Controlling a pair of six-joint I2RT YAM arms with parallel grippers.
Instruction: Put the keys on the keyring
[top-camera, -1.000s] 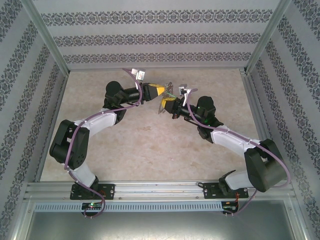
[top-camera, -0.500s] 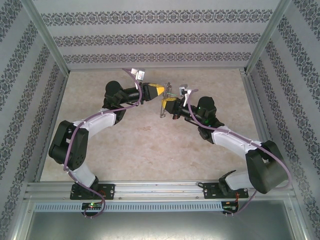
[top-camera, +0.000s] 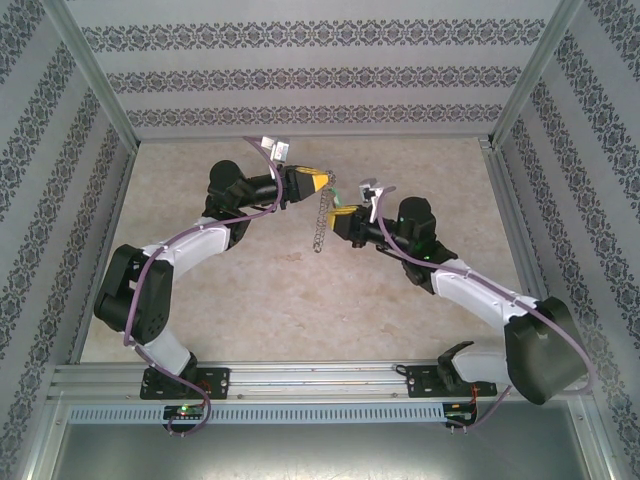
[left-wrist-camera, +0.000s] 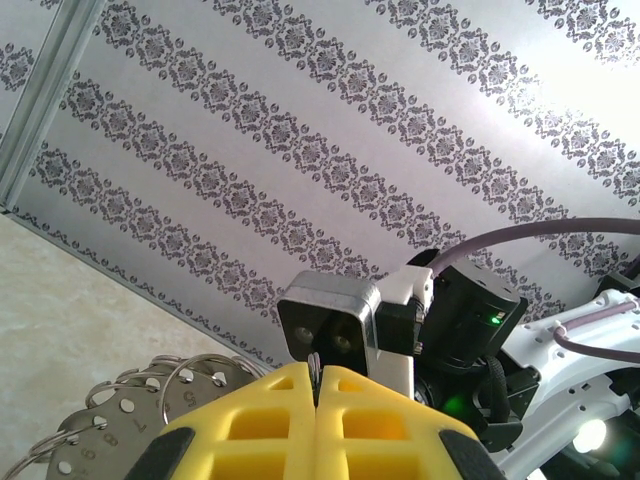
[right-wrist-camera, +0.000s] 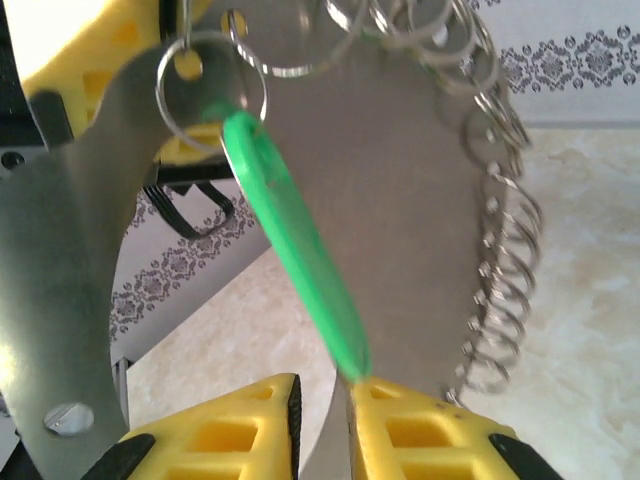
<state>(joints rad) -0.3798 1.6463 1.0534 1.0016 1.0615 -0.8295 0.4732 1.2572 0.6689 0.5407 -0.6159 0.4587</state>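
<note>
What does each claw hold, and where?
Left claw pinches the keyring by its upper rim; right claw parted, green key unclamped.

In the left wrist view, the large round grey metal disc of the keyring (top-camera: 319, 220) carries stamped single digits. One digit near the lower left reads 8. The one beside it seems to read 7, though that digit is faint. A digit further right, just beside the yellow finger, reads 5. The disc is partly hidden, so its other digits cannot all be read.
</note>
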